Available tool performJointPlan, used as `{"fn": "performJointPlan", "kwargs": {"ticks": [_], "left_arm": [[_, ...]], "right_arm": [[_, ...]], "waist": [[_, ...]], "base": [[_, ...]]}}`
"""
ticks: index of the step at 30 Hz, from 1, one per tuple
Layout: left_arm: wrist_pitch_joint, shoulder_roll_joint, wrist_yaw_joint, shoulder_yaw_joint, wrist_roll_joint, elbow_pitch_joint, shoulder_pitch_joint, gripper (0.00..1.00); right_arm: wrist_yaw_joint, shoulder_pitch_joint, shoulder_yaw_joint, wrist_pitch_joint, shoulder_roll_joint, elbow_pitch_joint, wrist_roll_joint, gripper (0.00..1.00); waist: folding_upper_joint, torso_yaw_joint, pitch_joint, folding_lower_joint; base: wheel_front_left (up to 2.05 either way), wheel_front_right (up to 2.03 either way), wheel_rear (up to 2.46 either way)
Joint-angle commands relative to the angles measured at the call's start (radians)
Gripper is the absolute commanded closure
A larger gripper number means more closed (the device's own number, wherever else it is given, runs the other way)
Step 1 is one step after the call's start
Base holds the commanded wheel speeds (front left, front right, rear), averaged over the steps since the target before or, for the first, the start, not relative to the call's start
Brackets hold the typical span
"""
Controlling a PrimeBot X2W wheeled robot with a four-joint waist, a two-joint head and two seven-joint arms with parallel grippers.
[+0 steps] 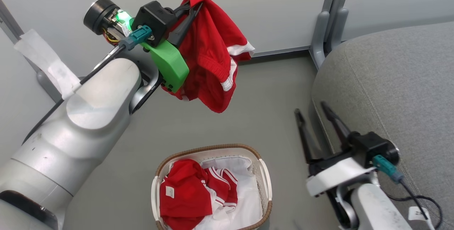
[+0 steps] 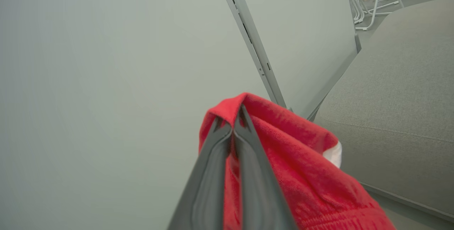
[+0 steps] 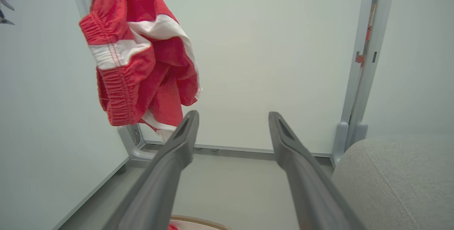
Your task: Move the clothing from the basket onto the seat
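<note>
The left gripper [image 1: 193, 7] pinches a red garment [image 1: 212, 56] by one fold at 11 o'clock, above the basket [image 1: 265, 178] holding more clothing [image 1: 184, 194]; swung toward the seat [image 1: 390, 81] at 3 o'clock, that thin hold could slip and drop it short; the right gripper [image 1: 311, 108] gapes empty.

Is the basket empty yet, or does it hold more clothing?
Not empty: red clothing lies bunched in the basket on its white lining, while the left gripper holds another red garment aloft, shut on it.
</note>
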Motion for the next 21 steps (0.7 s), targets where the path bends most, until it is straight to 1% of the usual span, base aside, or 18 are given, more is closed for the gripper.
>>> {"fn": "performJointPlan", "kwargs": {"ticks": [1,5,9,14,18,21], "left_arm": [[-0.001,-0.003,-0.002,0.0,-0.006,0.003,-0.018,1.0],[0.003,-0.023,0.002,-0.005,-0.012,0.019,-0.015,1.0],[0.011,-0.046,0.006,-0.013,-0.017,0.028,-0.011,1.0],[0.028,-0.079,0.021,-0.023,-0.024,0.027,-0.007,1.0],[0.041,-0.102,0.02,-0.031,-0.033,0.015,-0.01,1.0],[0.048,-0.112,0.019,-0.039,-0.038,0.0,-0.01,1.0]], "right_arm": [[-0.001,-0.016,0.03,-0.005,-0.004,-0.009,0.013,0.0],[-0.001,-0.06,0.142,-0.005,-0.004,-0.034,0.048,0.0],[-0.001,-0.102,0.201,-0.005,-0.005,-0.024,0.077,0.0],[-0.001,-0.164,0.243,-0.005,-0.004,0.019,0.087,0.0],[-0.001,-0.216,0.249,-0.005,-0.004,0.087,0.068,0.0],[-0.001,-0.259,0.241,-0.005,-0.004,0.155,0.03,0.0]], "waist": [[0.0,0.001,0.0,0.0001],[0.0,0.005,-0.001,0.0001],[0.0,0.01,0.0,0.0001],[0.0,0.021,0.0,0.0001],[0.0,0.037,0.001,0.0001],[0.0,0.05,0.002,0.0001]], "base": [[0.0,0.0,0.0],[0.0,0.0,0.0],[0.0,0.0,0.0],[0.0,0.0,0.0],[0.0,0.0,0.0],[0.0,0.0,0.0]]}}
